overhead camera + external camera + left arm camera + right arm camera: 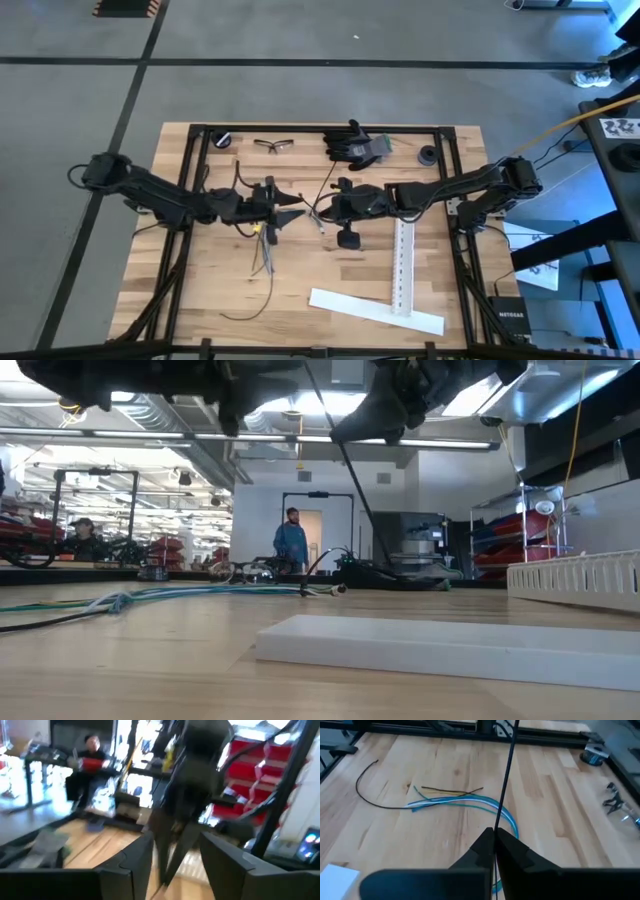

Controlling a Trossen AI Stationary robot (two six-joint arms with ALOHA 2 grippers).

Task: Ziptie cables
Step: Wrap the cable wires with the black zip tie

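In the right wrist view, lower centre, the right gripper point(494, 840) is clamped on a thin, stiff black plastic ziptie point(506, 775). Beyond, mid-frame, the limp pale blue, grey and greenish cables point(465, 801) lie loose on the wooden table point(555, 820). The left gripper point(283, 206), centre of the high view, stands part open, holding nothing visible. Judged step: handing over the ziptie; next, looping it round the bundle.
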